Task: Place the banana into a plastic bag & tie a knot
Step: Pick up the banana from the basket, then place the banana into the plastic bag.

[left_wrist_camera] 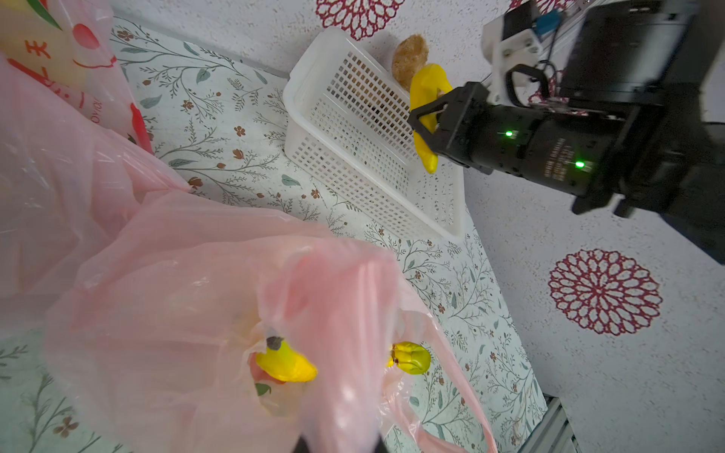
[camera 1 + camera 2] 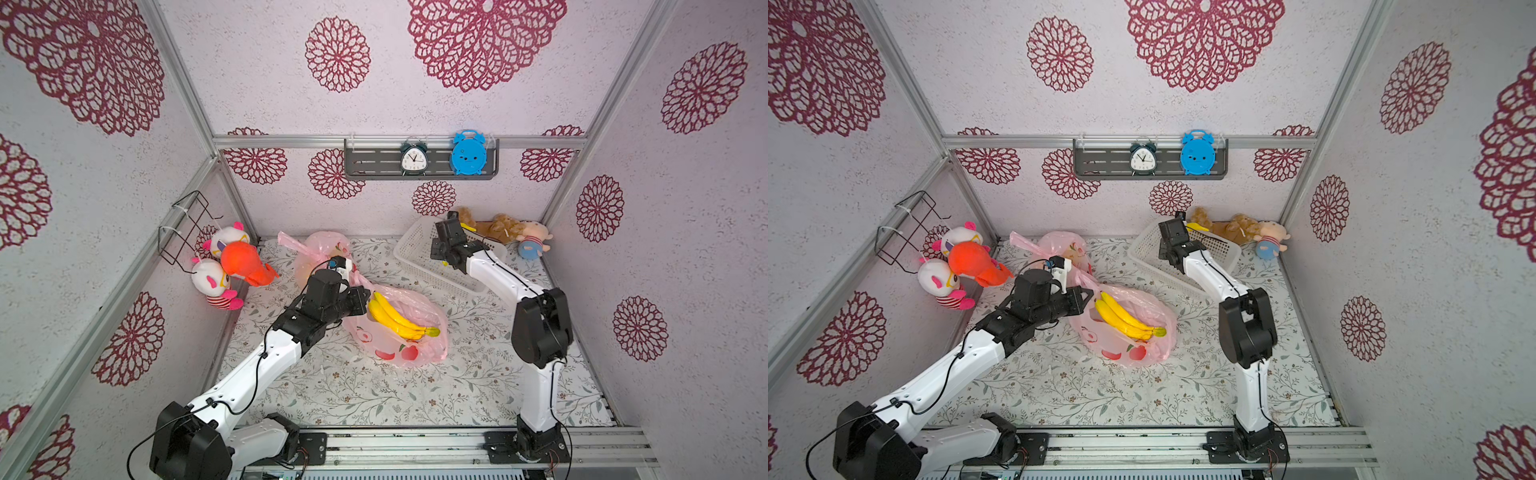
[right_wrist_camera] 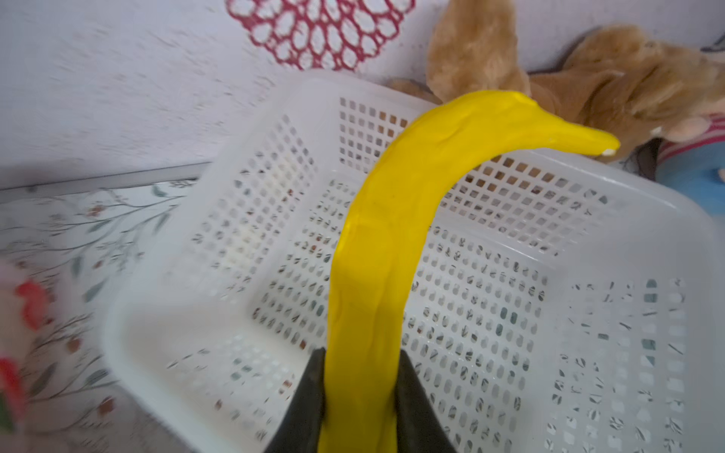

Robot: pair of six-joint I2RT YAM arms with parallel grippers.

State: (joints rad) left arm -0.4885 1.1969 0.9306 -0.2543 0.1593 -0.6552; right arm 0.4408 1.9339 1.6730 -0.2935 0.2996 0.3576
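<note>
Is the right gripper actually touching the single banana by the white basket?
Touching. The right wrist view shows the right gripper with its jaws pressed against both sides of the banana, no gap, and the white basket behind it.

Left arm [image 2: 257, 365] reaching out low, left pincer [image 2: 365, 297] pinched tight on the pink bag [image 2: 419, 349], right arm [image 2: 498, 274] bent at the elbow, right pincer [image 3: 361, 353] squeezing the banana [image 3: 392, 204], which sticks out past its tips

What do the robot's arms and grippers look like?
The left arm and right arm have white links, black joints and thin black cables alongside. The left gripper and right gripper are black with tapered fingers; green lights dot the right one's body.
</note>
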